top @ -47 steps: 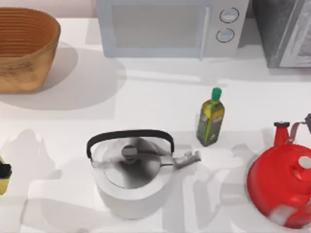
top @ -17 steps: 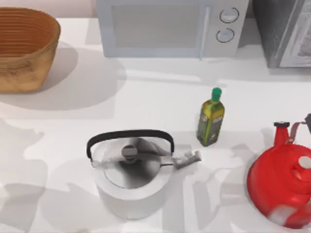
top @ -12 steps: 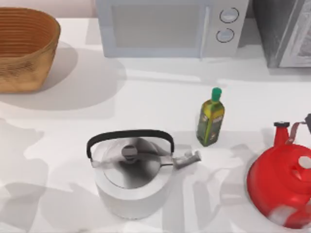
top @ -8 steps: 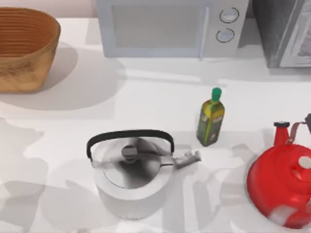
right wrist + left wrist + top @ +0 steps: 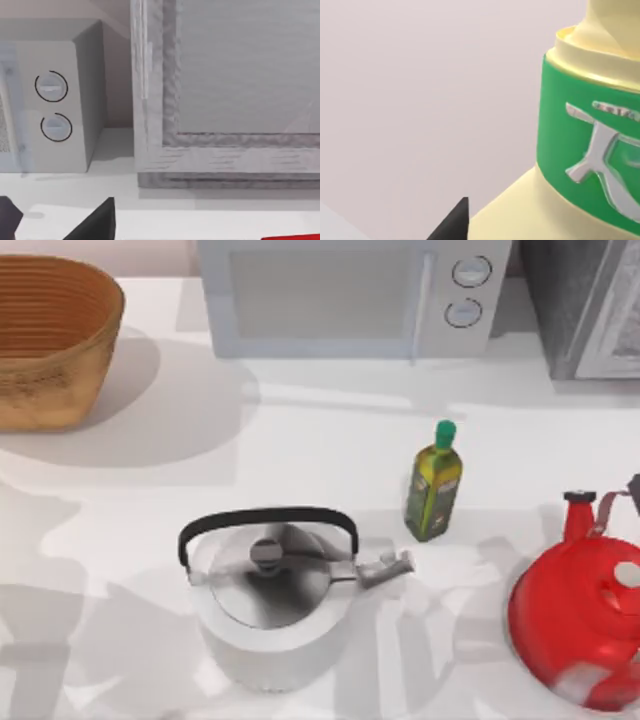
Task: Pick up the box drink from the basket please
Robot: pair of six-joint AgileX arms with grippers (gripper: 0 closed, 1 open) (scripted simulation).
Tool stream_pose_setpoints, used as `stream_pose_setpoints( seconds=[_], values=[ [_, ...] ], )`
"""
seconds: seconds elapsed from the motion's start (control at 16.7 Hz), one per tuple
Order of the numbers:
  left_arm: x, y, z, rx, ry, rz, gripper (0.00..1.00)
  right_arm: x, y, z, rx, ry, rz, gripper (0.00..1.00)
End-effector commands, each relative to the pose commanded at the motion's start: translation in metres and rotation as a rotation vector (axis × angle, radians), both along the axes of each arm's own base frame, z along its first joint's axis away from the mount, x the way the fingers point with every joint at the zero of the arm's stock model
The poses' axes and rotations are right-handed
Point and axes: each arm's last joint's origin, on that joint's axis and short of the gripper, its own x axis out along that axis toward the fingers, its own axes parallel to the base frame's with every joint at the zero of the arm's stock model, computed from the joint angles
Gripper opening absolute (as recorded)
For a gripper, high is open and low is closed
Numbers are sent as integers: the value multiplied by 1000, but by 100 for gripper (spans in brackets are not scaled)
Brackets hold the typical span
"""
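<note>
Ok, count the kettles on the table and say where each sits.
2. The silver kettle stands at the front, left of centre; the red kettle sits at the front right edge, partly cut off.

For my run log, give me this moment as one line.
box drink: close against left wrist camera, out of basket | silver kettle: front centre | olive oil bottle: upright, right of centre | red kettle: front right

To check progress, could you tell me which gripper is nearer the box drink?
Left: the left gripper is right beside the box drink; the right gripper faces the microwave, well away.
</note>
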Motion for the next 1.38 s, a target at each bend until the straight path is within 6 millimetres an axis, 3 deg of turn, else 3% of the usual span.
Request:
stream_pose_setpoints(
  seconds=[0.36, 0.72, 1.38],
  values=[
    [7, 11, -17, 0, -5, 0, 0, 0, 0, 0, 0, 0, 0, 100],
    [8, 12, -18, 0, -5, 1, 0, 0, 0, 0, 0, 0, 0, 100],
    [8, 12, -18, 0, -5, 1, 83, 0, 0, 0, 0, 0, 0, 100]
  ],
)
